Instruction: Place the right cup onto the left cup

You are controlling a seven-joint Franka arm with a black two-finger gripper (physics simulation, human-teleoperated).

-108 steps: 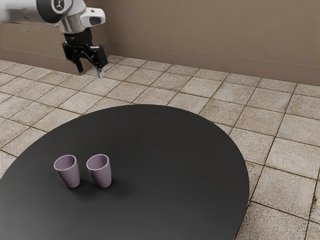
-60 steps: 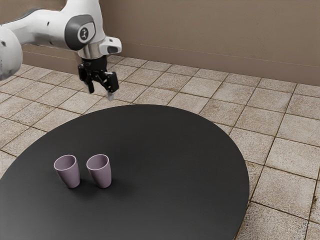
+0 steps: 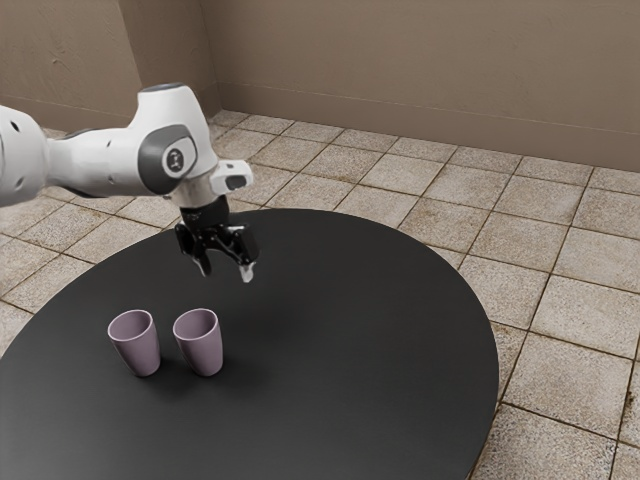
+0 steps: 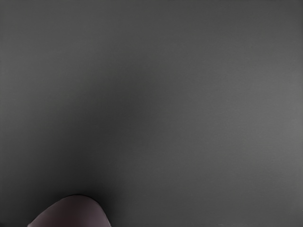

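Floor: beige, rough-faced square tiles (image 3: 570,340) with dark joints. Behind it, a brown plastered wall (image 3: 430,60) with a darker band along its base. Counter: round, black, smooth-topped (image 3: 350,400), edge curving across the exterior view.

Arm: white with dark grey joint covers (image 3: 110,160), entering from the exterior view's left. It ends in a black two-finger hand (image 3: 227,270), pointed downward above the counter and well apart from both cups in the exterior view. State of hand: wide, the two fingers spread with open space between them.

Cups: two, alike, both upright on the counter with mouths up. The tapered, matte mauve cup at the exterior view's left (image 3: 138,345) stands just beside its match, the tapered mauve cup at the exterior view's right (image 3: 203,345); a narrow gap separates them. Each rests directly on the counter.

Wrist view: dark counter surface, plus the rounded mauve part of one cup at the frame's edge. Which cup cannot be determined.
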